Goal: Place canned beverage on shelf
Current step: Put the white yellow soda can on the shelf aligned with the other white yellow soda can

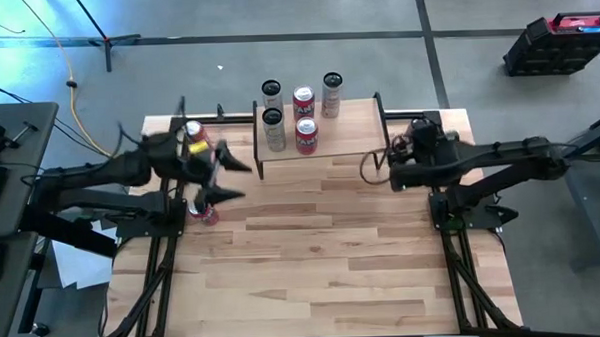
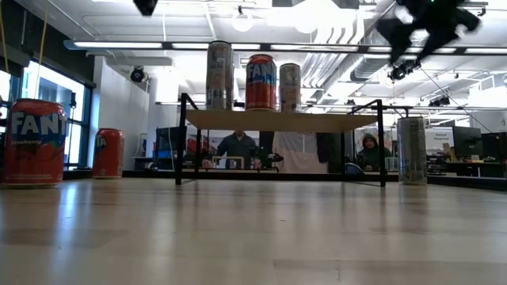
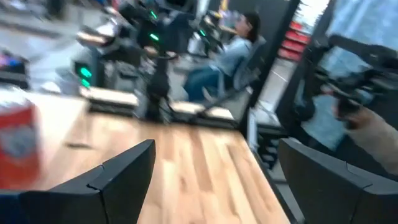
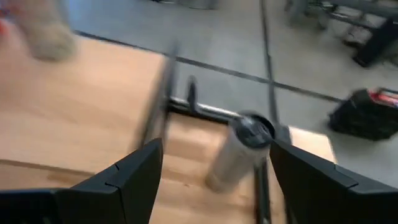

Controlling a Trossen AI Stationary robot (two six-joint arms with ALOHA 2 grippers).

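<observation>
The shelf (image 1: 319,138) sits at the table's far edge, cans on top. The right gripper (image 4: 211,174), jaws apart and empty, closes on a silver can (image 4: 239,152) by the shelf's leg; centre it before squeezing. The left gripper (image 1: 220,181), also apart, hovers near red cans. Only the low view shows the under-shelf space clear.

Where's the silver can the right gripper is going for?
The silver can stands on the table just off the shelf's right end, ahead of the open right gripper.
</observation>
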